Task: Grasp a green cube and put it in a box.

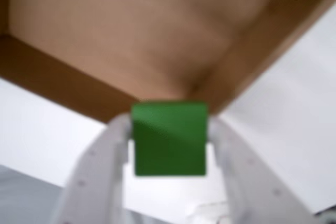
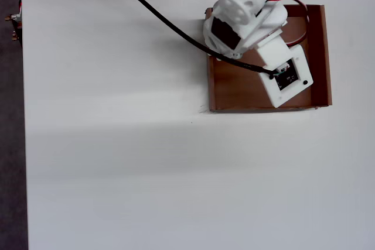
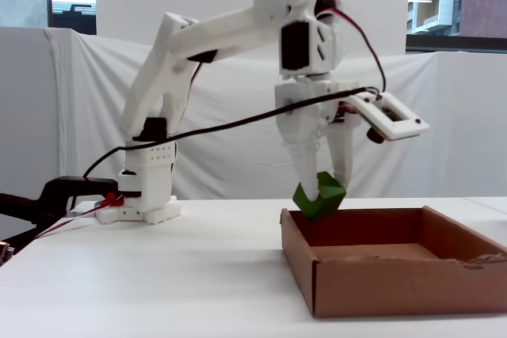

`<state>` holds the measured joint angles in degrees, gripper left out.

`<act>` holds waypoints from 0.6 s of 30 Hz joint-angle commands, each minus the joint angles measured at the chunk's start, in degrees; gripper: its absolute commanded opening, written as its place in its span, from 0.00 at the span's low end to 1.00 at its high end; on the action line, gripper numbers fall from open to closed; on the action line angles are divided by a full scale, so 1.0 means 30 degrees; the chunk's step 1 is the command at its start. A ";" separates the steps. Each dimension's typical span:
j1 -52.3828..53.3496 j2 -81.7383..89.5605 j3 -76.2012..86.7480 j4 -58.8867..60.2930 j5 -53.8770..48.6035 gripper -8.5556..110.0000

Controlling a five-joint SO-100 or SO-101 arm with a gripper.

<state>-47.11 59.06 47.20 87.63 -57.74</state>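
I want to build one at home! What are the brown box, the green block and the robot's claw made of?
The box looks like plain brown cardboard: matte, with raw cut edges and a folded corner. The green cube has smooth, dull faces, perhaps plastic or foam; the pictures can't settle which. The gripper pinching it looks like white plastic.

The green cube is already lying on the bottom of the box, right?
No. The green cube is not lying in the box yet. The fixed view shows the gripper holding it in the air above the box's back edge.
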 commanded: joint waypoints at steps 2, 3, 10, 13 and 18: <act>0.0146 0.0439 -0.0996 0.0000 0.0029 0.18; 0.0146 0.0205 -0.1113 -0.0029 0.0029 0.18; 0.0205 -0.1699 -0.3545 -0.0029 0.0029 0.18; 0.0234 -0.2314 -0.4072 0.0029 0.0029 0.18; 0.0059 -0.3135 -0.4014 0.0088 0.0205 0.18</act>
<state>-46.58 49.31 37.79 87.63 -57.39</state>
